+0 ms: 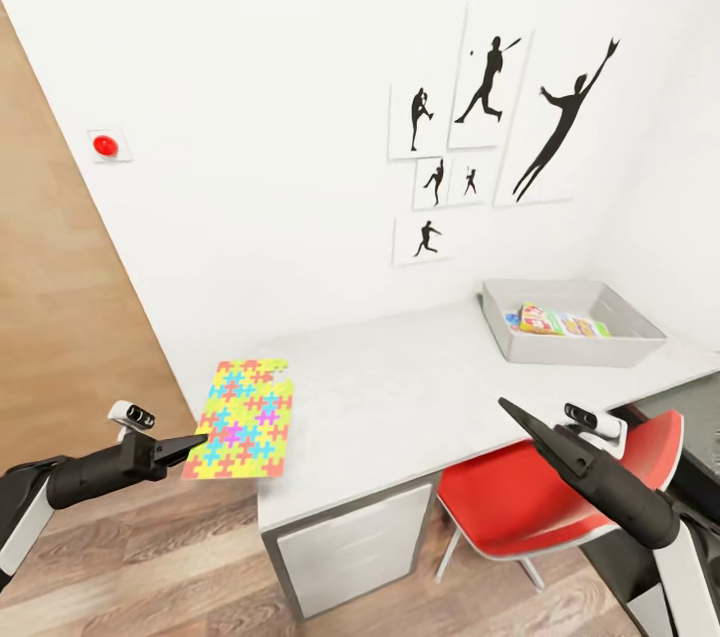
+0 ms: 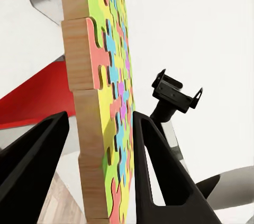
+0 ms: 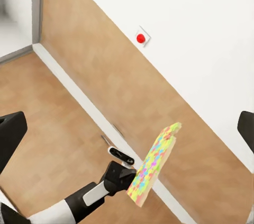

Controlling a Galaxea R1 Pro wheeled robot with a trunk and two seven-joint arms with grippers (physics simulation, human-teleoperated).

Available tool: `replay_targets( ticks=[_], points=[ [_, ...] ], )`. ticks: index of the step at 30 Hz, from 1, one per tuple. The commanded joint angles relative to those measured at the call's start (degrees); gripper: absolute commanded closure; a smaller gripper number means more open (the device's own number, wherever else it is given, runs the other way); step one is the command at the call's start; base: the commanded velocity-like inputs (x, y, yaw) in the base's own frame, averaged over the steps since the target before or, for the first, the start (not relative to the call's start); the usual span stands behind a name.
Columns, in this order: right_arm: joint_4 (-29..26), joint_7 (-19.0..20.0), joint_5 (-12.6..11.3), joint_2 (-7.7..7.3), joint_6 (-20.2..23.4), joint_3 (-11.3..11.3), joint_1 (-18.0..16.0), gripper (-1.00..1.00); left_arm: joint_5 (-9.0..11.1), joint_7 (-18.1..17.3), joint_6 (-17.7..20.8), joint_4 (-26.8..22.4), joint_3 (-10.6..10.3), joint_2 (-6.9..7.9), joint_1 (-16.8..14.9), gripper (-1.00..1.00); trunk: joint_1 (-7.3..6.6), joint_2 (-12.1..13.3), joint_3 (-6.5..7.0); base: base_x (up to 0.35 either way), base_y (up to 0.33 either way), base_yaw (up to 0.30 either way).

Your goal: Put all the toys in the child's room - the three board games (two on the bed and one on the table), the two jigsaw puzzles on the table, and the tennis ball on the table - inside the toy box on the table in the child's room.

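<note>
A jigsaw puzzle [image 1: 245, 417], a thin board of bright interlocking pieces, hangs tilted over the left end of the table [image 1: 420, 387]. My left gripper [image 1: 198, 441] is shut on its near edge. The left wrist view shows the puzzle's wooden edge [image 2: 87, 92] standing between the two black fingers. From the right wrist view the puzzle [image 3: 156, 163] is seen raised above the wood floor in the left gripper [image 3: 132, 179]. The pale grey toy box [image 1: 640, 329] sits at the table's far right with a colourful board game [image 1: 555, 322] inside. My right gripper [image 1: 505, 405] hovers open over the table's front edge, its fingers [image 3: 10, 134] wide apart.
A red chair [image 1: 540, 497] is tucked under the table beside my right arm. A white drawer unit [image 1: 350, 547] stands below the table's left end. A red wall button [image 1: 105, 146] and black baseball silhouettes [image 1: 480, 137] hang on the white wall. A wood panel [image 1: 50, 317] lies left.
</note>
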Motion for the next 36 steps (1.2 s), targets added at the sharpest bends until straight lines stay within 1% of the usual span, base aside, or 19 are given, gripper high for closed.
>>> replay_targets(
  ticks=[1,7,11,15,30,33,36],
  points=[
    [0.0,0.1,-0.2,0.0,0.4,0.0,-0.1,-1.0,0.0,-0.2,0.6,0.0,0.0,0.03,0.0,1.0,-0.2,0.3,0.17,-0.001,0.0,-0.16],
    [0.0,0.2,-0.2,-0.01,0.4,0.0,-0.1,-1.0,0.0,-0.7,0.6,0.0,0.0,0.16,0.0,1.0,-1.52,2.7,1.77,0.0,0.0,-0.174],
    [0.0,0.2,-0.2,-0.01,0.4,0.0,-0.1,-1.0,0.0,-1.2,0.5,0.0,0.0,0.73,0.0,1.0,-2.39,4.3,2.83,0.0,0.0,-0.186],
    [0.0,0.2,-0.2,-0.01,0.4,0.0,-0.1,-1.0,0.0,-1.5,0.4,0.0,0.0,0.98,0.0,1.0,-3.27,5.9,3.88,0.0,0.0,-0.192],
    [0.0,0.2,-0.2,-0.06,0.4,-0.1,-0.1,-1.0,0.0,-1.5,0.3,0.1,0.0,1.05,0.0,1.0,-3.27,5.9,5.07,0.0,0.0,-0.202],
    [0.0,0.3,-0.2,-0.08,0.5,-0.9,-0.1,-1.0,0.0,-1.5,0.3,0.1,-0.1,1.05,0.0,1.0,-3.27,5.9,5.31,0.0,0.0,-0.203],
    [0.1,0.3,-0.2,-0.09,0.6,-2.4,-0.1,-1.0,-0.1,-1.5,0.2,0.1,0.0,1.06,0.0,1.0,-3.27,5.9,5.54,0.0,0.0,-0.203]
  ],
)
